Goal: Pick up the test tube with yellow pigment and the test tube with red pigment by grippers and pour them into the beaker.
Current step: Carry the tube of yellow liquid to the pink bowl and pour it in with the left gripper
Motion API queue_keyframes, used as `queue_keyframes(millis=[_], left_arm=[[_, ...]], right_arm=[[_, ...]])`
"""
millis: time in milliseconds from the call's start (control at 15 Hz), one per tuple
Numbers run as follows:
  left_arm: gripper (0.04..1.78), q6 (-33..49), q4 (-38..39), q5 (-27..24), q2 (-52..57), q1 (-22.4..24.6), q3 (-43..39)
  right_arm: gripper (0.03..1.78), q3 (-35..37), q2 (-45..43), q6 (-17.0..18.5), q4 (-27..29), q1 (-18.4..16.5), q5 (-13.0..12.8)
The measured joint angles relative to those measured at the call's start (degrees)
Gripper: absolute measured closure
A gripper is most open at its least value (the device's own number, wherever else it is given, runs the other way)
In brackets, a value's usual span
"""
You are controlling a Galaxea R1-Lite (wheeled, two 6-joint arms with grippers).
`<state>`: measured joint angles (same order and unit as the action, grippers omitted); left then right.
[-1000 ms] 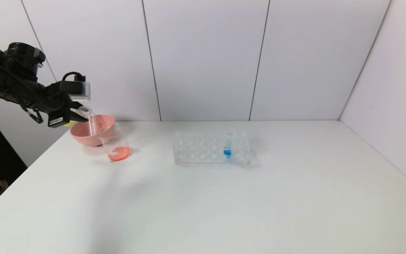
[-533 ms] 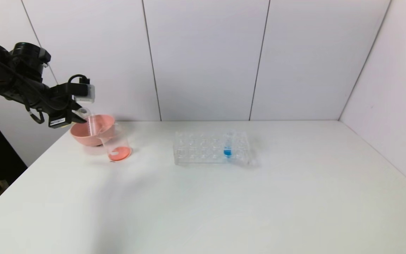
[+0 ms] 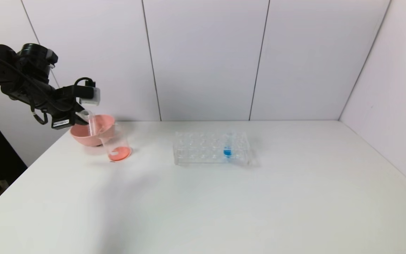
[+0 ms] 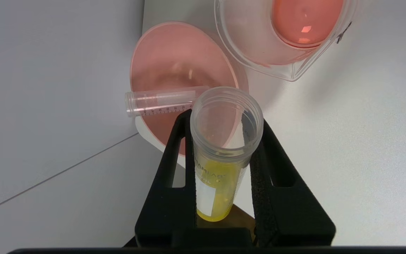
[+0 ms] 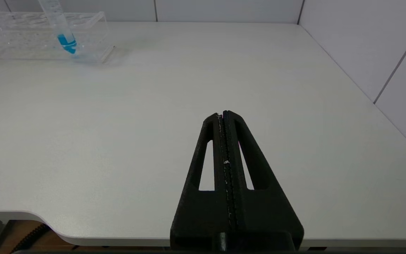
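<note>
My left gripper [image 3: 78, 118] [image 4: 224, 120] is shut on the test tube with yellow pigment [image 3: 84, 114] [image 4: 220, 176]. It hangs tilted above the pink bowl's near rim, its open mouth pointing toward the beaker, and yellow liquid sits in its bottom. The beaker [image 3: 116, 144] [image 4: 284, 38] stands just right of the bowl, with red-orange liquid on its floor. No test tube with red pigment in it shows. An empty clear tube [image 4: 160, 102] lies across the bowl. My right gripper [image 5: 223, 114] is shut and empty, low over the table's front edge.
The pink bowl [image 3: 83, 135] [image 4: 174, 63] sits at the table's far left, touching the beaker. A clear tube rack [image 3: 203, 148] [image 5: 19, 35] stands mid-table and holds one blue-liquid tube [image 3: 227, 150] [image 5: 65, 38]. Walls close in behind and on the right.
My left gripper has turned slightly in place with the yellow tube. Everything else has stayed put.
</note>
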<state>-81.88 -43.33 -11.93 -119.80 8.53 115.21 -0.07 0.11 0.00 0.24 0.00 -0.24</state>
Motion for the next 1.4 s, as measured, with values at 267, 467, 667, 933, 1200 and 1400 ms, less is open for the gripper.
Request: queue_keyframes(millis=[267, 467, 667, 933, 1200, 1400], left_arm=[[1.37, 0.0, -0.8, 0.1, 0.1, -0.1, 0.0], [1.37, 0.0, -0.8, 0.0, 0.1, 0.0, 0.0], [1.37, 0.1, -0.8, 0.0, 0.2, -0.2, 0.0], [1.37, 2.0, -0.8, 3.4, 0.1, -1.4, 0.0], [1.37, 3.2, -1.2, 6.1, 0.0, -2.6, 0.0], [1.37, 4.2, -1.4, 10.3, 0.1, -3.9, 0.0]], right_arm=[[1.70, 0.0, 0.0, 0.0, 0.0, 0.0, 0.0], [1.70, 0.0, 0.0, 0.0, 0.0, 0.0, 0.0], [1.70, 0.0, 0.0, 0.0, 0.0, 0.0, 0.0], [1.70, 0.0, 0.0, 0.0, 0.0, 0.0, 0.0], [1.70, 0.0, 0.0, 0.0, 0.0, 0.0, 0.0], [1.70, 0.0, 0.0, 0.0, 0.0, 0.0, 0.0]])
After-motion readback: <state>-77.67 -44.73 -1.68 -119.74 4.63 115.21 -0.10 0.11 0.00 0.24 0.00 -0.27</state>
